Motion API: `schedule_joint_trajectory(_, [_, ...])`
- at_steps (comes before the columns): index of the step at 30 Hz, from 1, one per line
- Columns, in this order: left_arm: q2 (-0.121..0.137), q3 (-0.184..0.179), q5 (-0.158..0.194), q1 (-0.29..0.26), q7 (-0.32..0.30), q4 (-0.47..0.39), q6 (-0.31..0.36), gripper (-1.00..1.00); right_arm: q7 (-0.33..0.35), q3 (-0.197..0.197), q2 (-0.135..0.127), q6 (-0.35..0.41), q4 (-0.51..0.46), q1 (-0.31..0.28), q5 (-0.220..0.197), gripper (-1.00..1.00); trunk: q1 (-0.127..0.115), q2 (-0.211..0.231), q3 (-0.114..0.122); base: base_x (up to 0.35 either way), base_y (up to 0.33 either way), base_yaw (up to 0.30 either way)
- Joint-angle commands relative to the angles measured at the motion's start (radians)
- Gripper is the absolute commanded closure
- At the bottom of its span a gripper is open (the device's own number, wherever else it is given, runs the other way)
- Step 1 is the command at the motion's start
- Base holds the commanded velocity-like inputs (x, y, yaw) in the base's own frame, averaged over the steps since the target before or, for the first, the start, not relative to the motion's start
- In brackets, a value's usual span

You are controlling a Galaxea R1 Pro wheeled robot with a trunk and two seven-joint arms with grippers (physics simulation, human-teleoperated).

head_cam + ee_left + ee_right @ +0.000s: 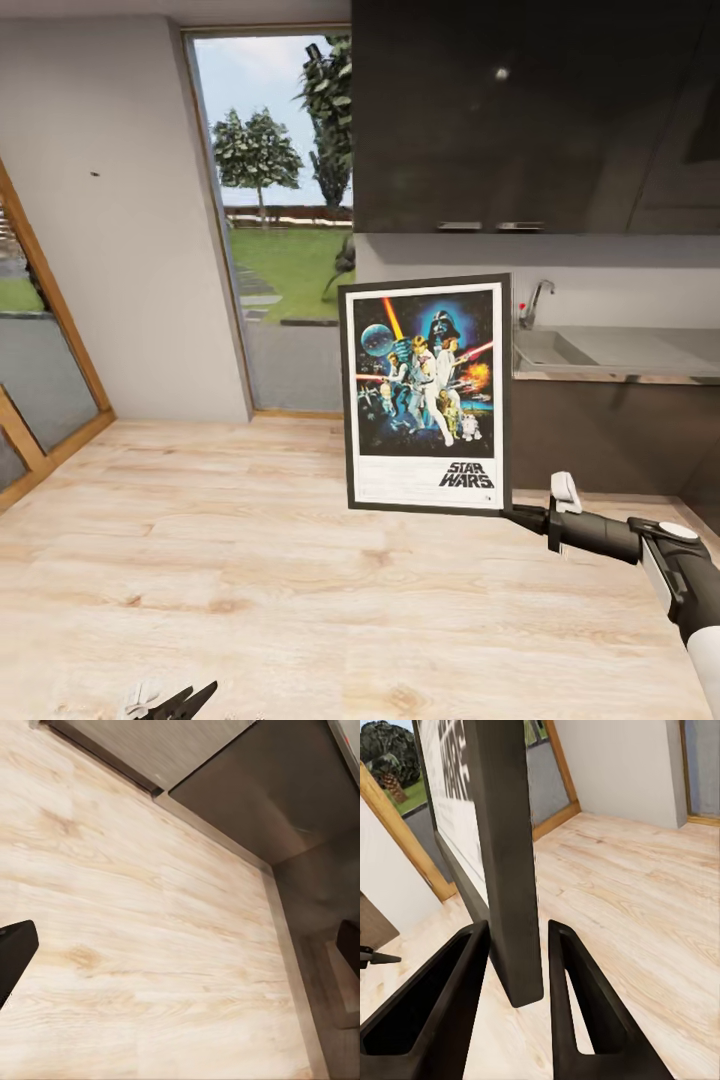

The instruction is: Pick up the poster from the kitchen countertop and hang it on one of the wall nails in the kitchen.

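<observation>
Head view: my right claw [520, 516] grips the lower right corner of the upright rectangular Star Wars poster [425, 392], with its thin black frame, white border and dark blue artwork, and holds it in the air above the pale wood plank floor [250, 560]. The poster stands upright above and to the left of this claw, its face turned toward my head camera, the logo at the bottom. Beyond the claw and to its right runs the smooth light grey desk [640, 350] with a sink and a tap, over dark cabinets [600, 435], and dark wall cupboards [530, 110] hang higher up. Just behind and to the left of the poster a tall glass door [280, 220] shows grass and trees.

In the right wrist view the two black fingers [442, 1012] of that claw are closed onto the edge of the frame [506, 855], one on each side of it.

My left claw [185, 700] sits low, with dark fingertips over the floor. In the left wrist view its fingers [15, 949] stand wide apart with nothing between them but floorboards.
</observation>
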Motion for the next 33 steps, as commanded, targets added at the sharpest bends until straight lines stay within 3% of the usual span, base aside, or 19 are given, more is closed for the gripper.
schedule_joint_trajectory(1, [0.000,-0.008,0.009,-0.001,-0.001,0.002,-0.005,-1.00,0.004,-0.001,0.000,0.011,-0.004,-0.001,-0.001,1.00,0.001,-0.002,-0.002,0.000,0.150,0.254])
schedule_joint_trajectory(18, [0.001,-0.007,0.009,-0.001,0.000,0.002,-0.004,-1.00,0.004,-0.001,0.000,0.011,-0.009,-0.001,-0.001,1.00,0.001,-0.002,-0.002,0.012,0.269,0.286])
schedule_joint_trajectory(33, [0.002,-0.008,0.009,-0.001,0.000,0.002,-0.004,-1.00,0.004,-0.001,0.000,0.012,-0.009,-0.001,-0.001,1.00,0.001,-0.002,-0.002,0.199,0.256,0.255])
